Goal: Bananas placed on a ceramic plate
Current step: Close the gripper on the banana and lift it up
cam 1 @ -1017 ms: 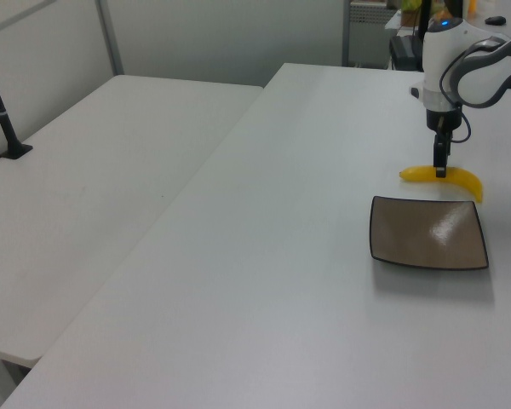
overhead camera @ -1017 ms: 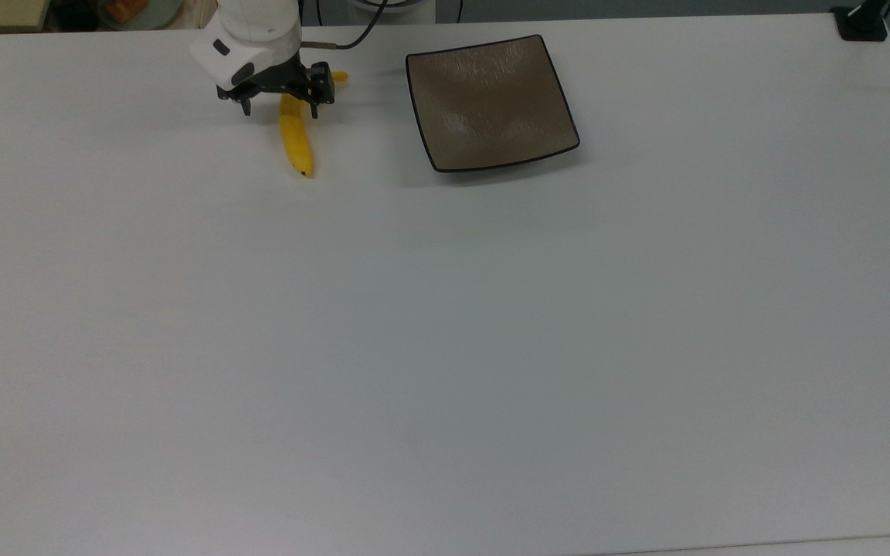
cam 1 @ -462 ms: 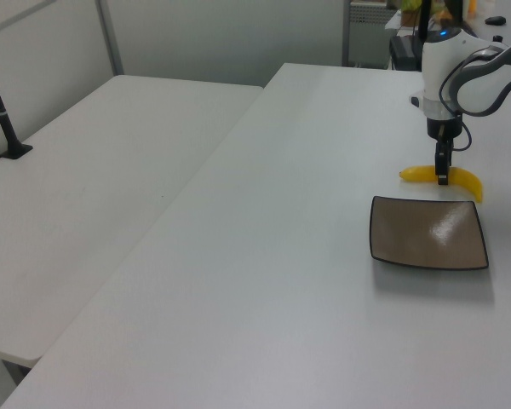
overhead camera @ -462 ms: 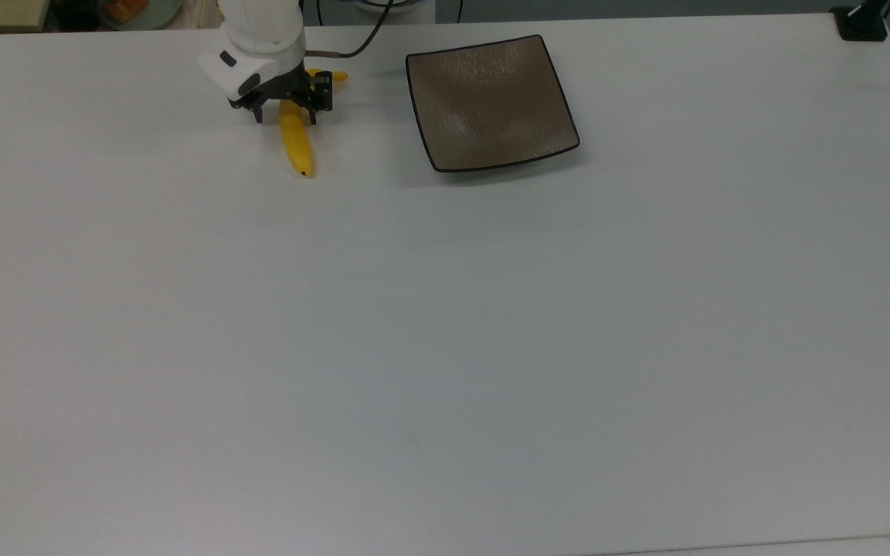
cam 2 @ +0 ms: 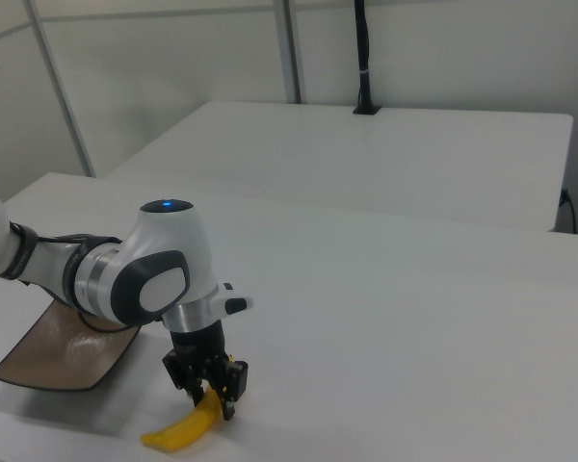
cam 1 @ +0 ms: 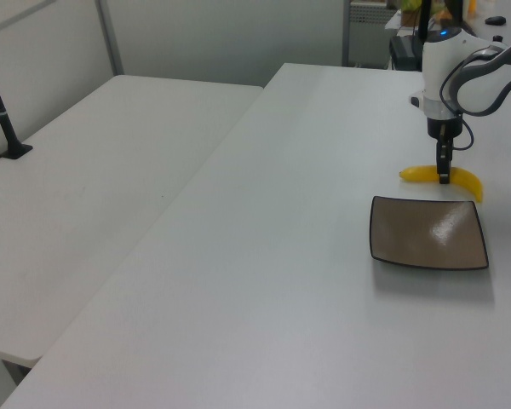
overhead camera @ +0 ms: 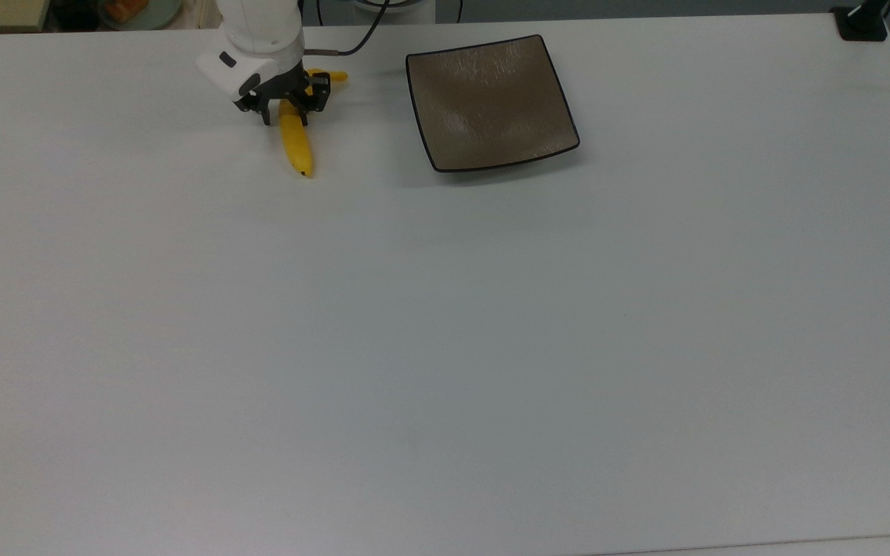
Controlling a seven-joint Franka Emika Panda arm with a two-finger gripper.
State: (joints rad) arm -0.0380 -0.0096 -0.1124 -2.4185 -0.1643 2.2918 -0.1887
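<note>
The yellow bananas (overhead camera: pixel 297 147) lie flat on the white table, to the left of the ceramic plate (overhead camera: pixel 491 100) in the top view. My gripper (overhead camera: pixel 285 117) points straight down over the fruit's stem half, its black fingers on both sides, closing on it. The yellow stem pokes out behind the fingers. In the left view the gripper (cam 1: pixel 444 177) stands on the bananas (cam 1: pixel 464 181) just beyond the square brown plate (cam 1: pixel 426 234). In the right view the gripper (cam 2: pixel 215 399) straddles the bananas (cam 2: pixel 178 433), with the plate (cam 2: pixel 58 356) bare to the right view's left.
A black post base (overhead camera: pixel 862 23) sits at the table's far right corner in the top view. A cable (overhead camera: pixel 352 42) trails from the arm's wrist. A second white table (cam 1: pixel 111 162) with a black post (cam 1: pixel 4 128) adjoins in the left view.
The fingers have drawn together from a wide spread toward the banana's sides. The wrist dropped slightly lower. The banana and plate have not moved.
</note>
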